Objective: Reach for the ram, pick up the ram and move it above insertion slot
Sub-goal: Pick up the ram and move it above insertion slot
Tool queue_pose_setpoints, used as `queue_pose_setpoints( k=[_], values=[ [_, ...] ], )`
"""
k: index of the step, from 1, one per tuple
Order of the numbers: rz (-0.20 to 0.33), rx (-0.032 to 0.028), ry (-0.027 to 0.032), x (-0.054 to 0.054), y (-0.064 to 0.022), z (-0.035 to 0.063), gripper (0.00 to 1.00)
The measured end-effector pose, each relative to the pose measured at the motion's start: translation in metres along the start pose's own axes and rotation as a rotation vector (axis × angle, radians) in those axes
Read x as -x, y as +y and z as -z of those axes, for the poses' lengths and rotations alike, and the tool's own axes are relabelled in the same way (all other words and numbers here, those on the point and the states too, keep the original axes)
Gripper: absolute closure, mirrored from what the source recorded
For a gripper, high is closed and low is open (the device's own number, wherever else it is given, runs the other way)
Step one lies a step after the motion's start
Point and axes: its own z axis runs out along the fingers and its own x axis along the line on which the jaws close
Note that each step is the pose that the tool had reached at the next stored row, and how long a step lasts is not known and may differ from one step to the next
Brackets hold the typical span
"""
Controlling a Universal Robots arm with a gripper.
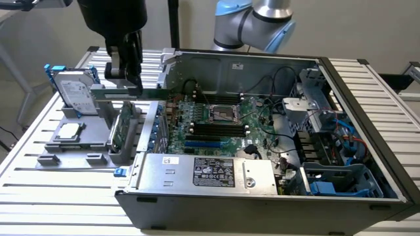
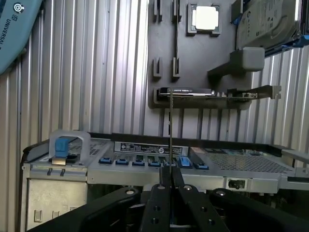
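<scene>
My gripper [image 1: 125, 82] hangs over the grey fixture at the exterior view's left, shut on the ram [image 1: 152, 92]. The ram is a thin green stick held level, its end reaching toward the open case. From the wrist, the ram [image 2: 170, 135] appears edge-on as a thin line running out from between the closed black fingers [image 2: 161, 193]. The black memory slots [image 1: 217, 129] lie on the motherboard inside the case, to the exterior view's right of the ram and lower.
The grey fixture [image 1: 78, 147] carries a silver hard drive [image 1: 72, 93], a processor chip [image 1: 69, 130] and a larger green expansion card [image 1: 121, 125] directly below the gripper. The open computer case [image 1: 367, 98] holds a power supply [image 1: 210, 169], cables and drive bays.
</scene>
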Motion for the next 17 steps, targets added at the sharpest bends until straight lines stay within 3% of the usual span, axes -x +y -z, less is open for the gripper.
queue_pose_setpoints(
  k=[8, 17],
  values=[
    [0.000, -0.0004, -0.0086, -0.001, -0.0362, 0.0005, 0.87],
    [0.000, 0.0000, -0.0096, -0.001, -0.0772, -0.0006, 0.87]
  ],
)
